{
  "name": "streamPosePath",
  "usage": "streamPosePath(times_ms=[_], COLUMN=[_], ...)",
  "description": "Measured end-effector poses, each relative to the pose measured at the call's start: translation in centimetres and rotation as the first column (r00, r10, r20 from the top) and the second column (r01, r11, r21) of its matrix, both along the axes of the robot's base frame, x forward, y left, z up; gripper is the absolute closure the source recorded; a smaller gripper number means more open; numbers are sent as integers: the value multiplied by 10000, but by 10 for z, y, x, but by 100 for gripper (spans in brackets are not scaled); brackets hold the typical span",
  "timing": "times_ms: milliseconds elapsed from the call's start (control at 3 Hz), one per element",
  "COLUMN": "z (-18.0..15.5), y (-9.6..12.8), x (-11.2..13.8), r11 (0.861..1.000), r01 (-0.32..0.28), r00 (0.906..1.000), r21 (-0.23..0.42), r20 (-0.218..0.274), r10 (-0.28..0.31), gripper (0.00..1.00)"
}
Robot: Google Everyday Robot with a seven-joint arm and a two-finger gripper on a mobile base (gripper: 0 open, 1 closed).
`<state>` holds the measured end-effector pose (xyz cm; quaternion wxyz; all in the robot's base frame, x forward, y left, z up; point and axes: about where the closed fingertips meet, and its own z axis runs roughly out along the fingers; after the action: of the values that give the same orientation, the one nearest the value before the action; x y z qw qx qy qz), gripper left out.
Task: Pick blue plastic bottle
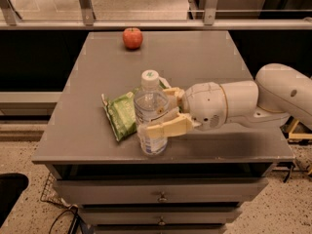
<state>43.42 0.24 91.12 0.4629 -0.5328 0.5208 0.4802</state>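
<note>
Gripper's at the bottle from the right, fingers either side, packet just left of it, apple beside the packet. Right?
No: the camera view shows the apple alone at the far edge of the table, apart from the packet. The rest holds: gripper from the right, fingers either side of the bottle.
</note>
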Motion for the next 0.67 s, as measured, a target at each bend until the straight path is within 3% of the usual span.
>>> streamPosePath(times_ms=[333, 667], z=[1, 1], y=[2, 3], x=[-1, -1], r11=[10000, 10000], r01=[-40, -67], r00=[10000, 10000], r21=[-9, -14], r20=[14, 23], r10=[40, 67], gripper=[95, 100])
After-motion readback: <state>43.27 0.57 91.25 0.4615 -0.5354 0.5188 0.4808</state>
